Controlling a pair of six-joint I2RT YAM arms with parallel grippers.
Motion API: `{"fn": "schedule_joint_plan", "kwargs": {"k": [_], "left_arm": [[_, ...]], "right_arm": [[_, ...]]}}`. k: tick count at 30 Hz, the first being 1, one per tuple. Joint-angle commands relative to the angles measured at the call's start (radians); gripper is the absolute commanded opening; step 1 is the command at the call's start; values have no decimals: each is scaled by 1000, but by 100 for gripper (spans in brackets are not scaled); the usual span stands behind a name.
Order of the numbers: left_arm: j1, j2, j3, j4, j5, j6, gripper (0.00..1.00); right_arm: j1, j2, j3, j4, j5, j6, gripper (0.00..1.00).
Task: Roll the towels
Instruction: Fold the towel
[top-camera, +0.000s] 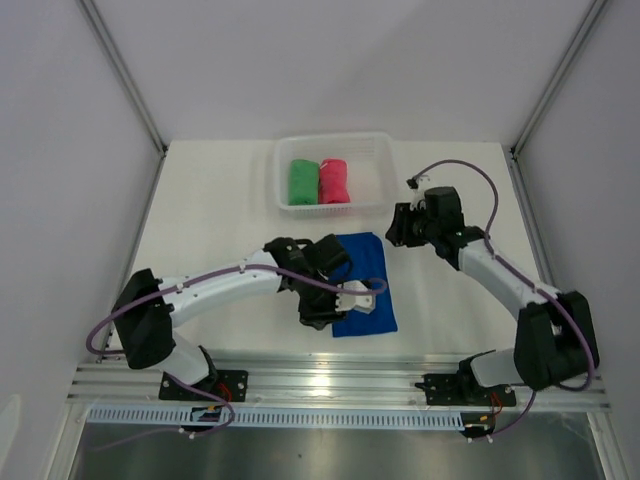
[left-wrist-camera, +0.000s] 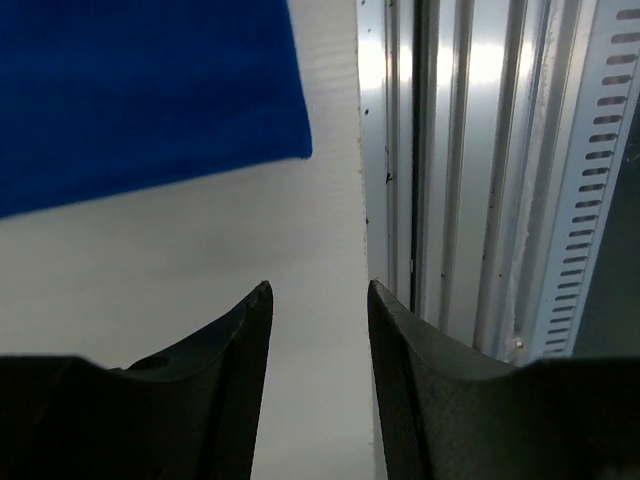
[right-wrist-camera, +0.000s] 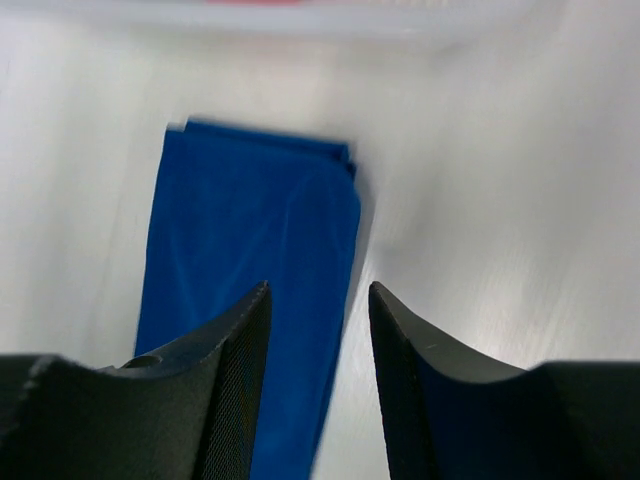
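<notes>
The blue towel (top-camera: 365, 285) lies flat as a long folded strip on the white table, near its front edge. My left gripper (top-camera: 324, 316) hovers by the strip's near left corner, open and empty (left-wrist-camera: 319, 290), with the blue cloth (left-wrist-camera: 140, 90) ahead to its left. My right gripper (top-camera: 400, 226) is off the towel's far right corner, also open and empty (right-wrist-camera: 319, 290). Its blurred view looks along the blue strip (right-wrist-camera: 250, 230). The green towel (top-camera: 302, 181) and the pink-red towel (top-camera: 334, 181) sit rolled, side by side, in the white basket (top-camera: 333, 137).
An aluminium rail (top-camera: 340, 385) runs along the table's near edge, close beside the left fingers (left-wrist-camera: 480, 150). White walls and slanted frame posts (top-camera: 125, 75) bound the table on both sides. The basket stands at the back middle.
</notes>
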Motion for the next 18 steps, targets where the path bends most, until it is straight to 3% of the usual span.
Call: {"fn": "schedule_joint_plan", "kwargs": {"k": [1, 4, 9, 18], "left_arm": [[-115, 4, 15, 127, -86, 52, 47], [-189, -3, -38, 241, -96, 38, 48], [-227, 6, -167, 448, -117, 28, 54], [-233, 87, -308, 664, -175, 126, 56]], "right_arm": [[-1, -215, -67, -76, -125, -163, 47], [-4, -420, -94, -122, -138, -294, 48], [-7, -642, -189, -105, -210, -316, 51], [-7, -819, -289, -127, -119, -228, 52]]}}
